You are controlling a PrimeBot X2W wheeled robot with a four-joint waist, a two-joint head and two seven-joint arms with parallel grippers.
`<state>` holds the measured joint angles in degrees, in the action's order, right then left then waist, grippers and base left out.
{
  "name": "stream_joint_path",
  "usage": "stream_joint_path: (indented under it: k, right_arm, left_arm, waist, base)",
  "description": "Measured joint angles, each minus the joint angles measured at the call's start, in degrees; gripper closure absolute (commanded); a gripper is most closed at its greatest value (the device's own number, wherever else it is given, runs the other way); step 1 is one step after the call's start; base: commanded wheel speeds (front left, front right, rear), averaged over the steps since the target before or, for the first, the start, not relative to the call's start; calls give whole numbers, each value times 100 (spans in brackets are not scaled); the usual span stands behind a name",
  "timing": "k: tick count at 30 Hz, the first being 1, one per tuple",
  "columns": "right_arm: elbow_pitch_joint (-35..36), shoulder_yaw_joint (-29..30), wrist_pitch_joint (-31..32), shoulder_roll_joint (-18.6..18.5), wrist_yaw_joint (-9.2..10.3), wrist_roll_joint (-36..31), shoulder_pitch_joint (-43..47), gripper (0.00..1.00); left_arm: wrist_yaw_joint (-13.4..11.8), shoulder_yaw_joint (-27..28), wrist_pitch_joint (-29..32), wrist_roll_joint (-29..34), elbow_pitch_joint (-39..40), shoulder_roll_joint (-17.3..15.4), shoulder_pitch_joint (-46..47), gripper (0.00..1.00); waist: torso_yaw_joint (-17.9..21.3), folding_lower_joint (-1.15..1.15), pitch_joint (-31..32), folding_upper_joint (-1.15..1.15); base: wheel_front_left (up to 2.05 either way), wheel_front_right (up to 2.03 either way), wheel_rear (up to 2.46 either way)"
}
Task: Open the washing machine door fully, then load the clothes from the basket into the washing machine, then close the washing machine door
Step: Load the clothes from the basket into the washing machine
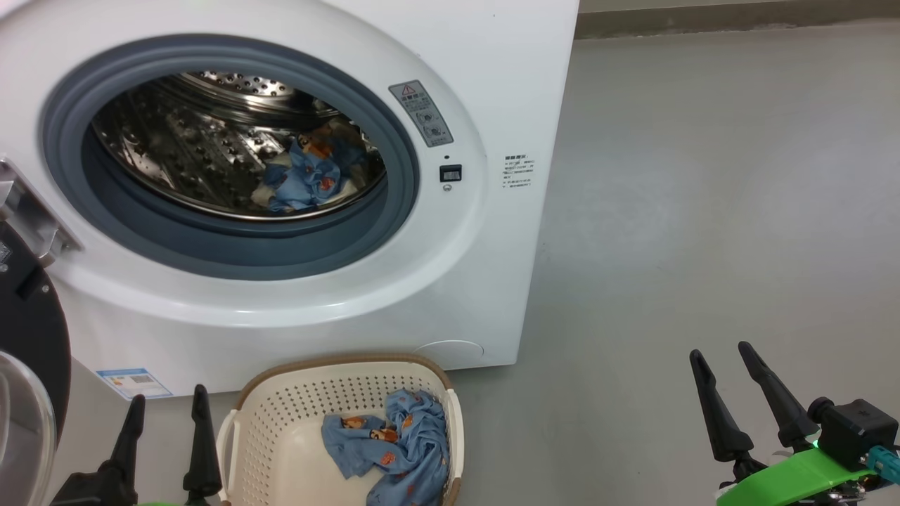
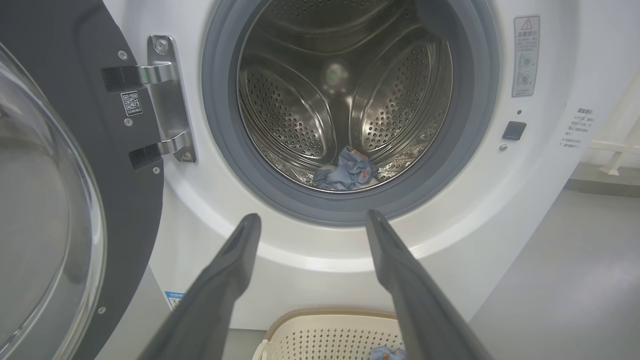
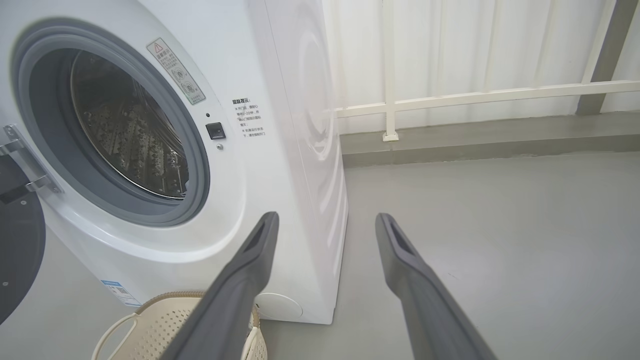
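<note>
The white washing machine (image 1: 492, 84) stands with its door (image 1: 28, 337) swung open to the left, black rim and glass bowl showing (image 2: 45, 200). Blue printed clothes (image 1: 309, 179) lie in the steel drum (image 2: 345, 172). More blue clothes (image 1: 397, 443) lie in the cream basket (image 1: 281, 414) on the floor before the machine. My left gripper (image 1: 169, 400) stands open and empty just left of the basket, pointing at the drum mouth (image 2: 310, 217). My right gripper (image 1: 724, 355) is open and empty over bare floor at the lower right (image 3: 325, 217).
Grey floor (image 1: 703, 211) stretches to the right of the machine. A white railing and pale wall (image 3: 475, 95) stand behind a low grey kerb. The door hinge (image 2: 167, 100) sits left of the drum opening.
</note>
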<state>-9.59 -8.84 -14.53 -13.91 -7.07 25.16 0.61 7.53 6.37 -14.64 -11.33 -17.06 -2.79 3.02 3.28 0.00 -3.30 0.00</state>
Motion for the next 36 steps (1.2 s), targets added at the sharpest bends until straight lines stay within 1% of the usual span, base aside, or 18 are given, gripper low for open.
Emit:
stream_joint_path:
  k: [11,18,28,36]
  right_arm:
    - [14,7,0,1,0,-1,-3,0]
    - [46,5,0,10,0,-1,-25,0]
    - [115,10,0,70,0,-46,-396,0]
    - [164,15,0,125,0,-68,-702,0]
  left_arm:
    - [0,15,0,18,21,13,-1,0]
    - [0,15,0,-11,13,12,7,0]
    - [0,-78,0,-193,-274,-20,191,0]
    - [0,-308,1,-325,-733,-164,547,0]
  waist:
    - [24,0,-95,0]
    - [47,0,-264,0]
    - [95,1,-742,0]
    - [139,1,-1186,0]
  base:
    - [0,0,0]
    - [0,0,0]
    - [0,0,0]
    - [0,0,0]
